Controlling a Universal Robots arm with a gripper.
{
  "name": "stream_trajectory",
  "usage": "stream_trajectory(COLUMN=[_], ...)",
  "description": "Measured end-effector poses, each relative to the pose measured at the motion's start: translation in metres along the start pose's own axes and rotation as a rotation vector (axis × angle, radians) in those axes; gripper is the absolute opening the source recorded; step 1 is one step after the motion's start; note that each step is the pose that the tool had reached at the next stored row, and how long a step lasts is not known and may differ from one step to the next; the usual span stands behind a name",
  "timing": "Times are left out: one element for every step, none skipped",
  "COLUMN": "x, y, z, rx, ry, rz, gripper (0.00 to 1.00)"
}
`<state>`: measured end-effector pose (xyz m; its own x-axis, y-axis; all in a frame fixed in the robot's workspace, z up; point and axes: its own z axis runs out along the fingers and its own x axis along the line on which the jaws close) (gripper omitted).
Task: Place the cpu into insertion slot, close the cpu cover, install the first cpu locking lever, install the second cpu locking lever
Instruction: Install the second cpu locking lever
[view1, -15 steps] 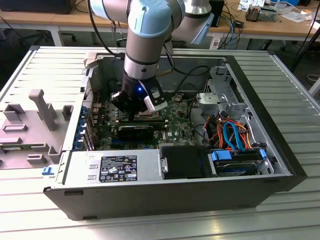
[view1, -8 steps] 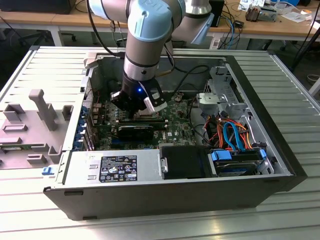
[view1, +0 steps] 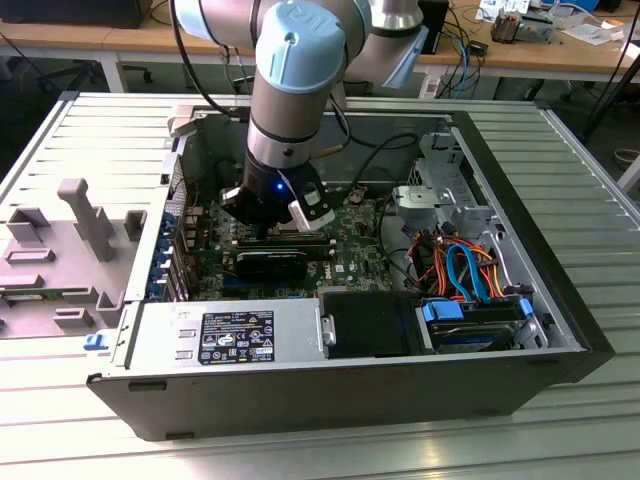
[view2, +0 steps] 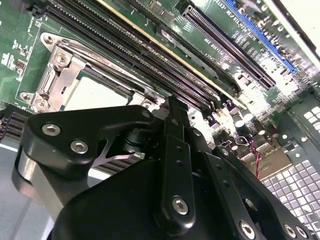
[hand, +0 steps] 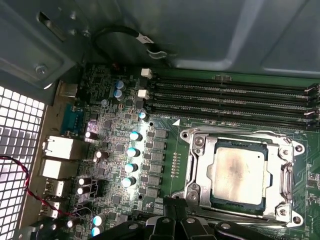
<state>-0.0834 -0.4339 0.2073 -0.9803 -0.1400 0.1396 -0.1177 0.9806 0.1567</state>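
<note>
Currently, the arm reaches down into the open computer case (view1: 560, 330), which lies on its side on a ribbed metal table (view1: 560, 440). In the exterior view the gripper (view1: 275, 215) hangs over the green motherboard (view1: 350, 255), near the case's 9 o'clock half. A black rectangular card (view1: 272, 265) sits just below it at 6 o'clock, and a bundle of orange and blue cables (view1: 465, 270) lies at 3 o'clock.

In the first wrist view the cpu (hand: 237, 172) rests flat in the insertion slot (hand: 200, 172). Its silver-grey top shows through the central window of the cpu cover (hand: 280, 172), which lies folded down over it. The long black memory slots (hand: 230, 97) run parallel at 12 o'clock from the socket. A column of round capacitors (hand: 131, 152) stands at 9 o'clock from it.

In the second wrist view the cpu (view2: 95, 95) and its cover (view2: 60, 75) appear just beyond the black gripper body (view2: 150, 200). A thin lever rod (view2: 100, 57) runs along the socket edge nearest the memory slots (view2: 150, 55).

The fingers are pressed together. No object is visible between them. The gripper tip sits close above the socket edge.
</note>
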Motion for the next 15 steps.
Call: stream_trajectory(x=[0.0001, 0.0001, 0.0002, 0.0003, 0.0004, 0.0004, 0.0005, 0.0006, 0.0006, 0.0005, 0.0004, 0.0004, 0.0003, 0.0003, 0.0002], y=[-0.0005, -0.0012, -0.0022, -0.003, -0.0039, -0.0045, -0.0057, -0.0061, -0.0062, -0.0063, -0.0064, -0.0065, -0.0066, -0.0067, -0.0068], z=[0.0, 0.0001, 0.0002, 0.0003, 0.0004, 0.0006, 0.0009, 0.0011, 0.0013, 0.0017, 0.0021, 0.0025, 0.0031, 0.0035, 0.0039], rx=[-0.0057, -0.0124, -0.0197, -0.0248, -0.0293, -0.0327, -0.0385, -0.0406, -0.0427, -0.0436, -0.0435, -0.0433, -0.0432, -0.0433, -0.0434], ry=[-0.0005, -0.0011, -0.002, -0.0025, -0.0029, -0.0032, -0.0037, -0.004, -0.0043, -0.0044, -0.0042, -0.0041, -0.004, -0.004, -0.004], rz=[-0.002, -0.003, -0.006, -0.007, -0.009, -0.01, -0.012, -0.013, -0.013, -0.013, -0.014, -0.013, -0.013, -0.013, -0.013], gripper=[0.11, 0.11, 0.11, 0.11, 0.11, 0.11, 0.11, 0.11, 0.11, 0.11, 0.11, 0.11, 0.11, 0.11, 0.11])
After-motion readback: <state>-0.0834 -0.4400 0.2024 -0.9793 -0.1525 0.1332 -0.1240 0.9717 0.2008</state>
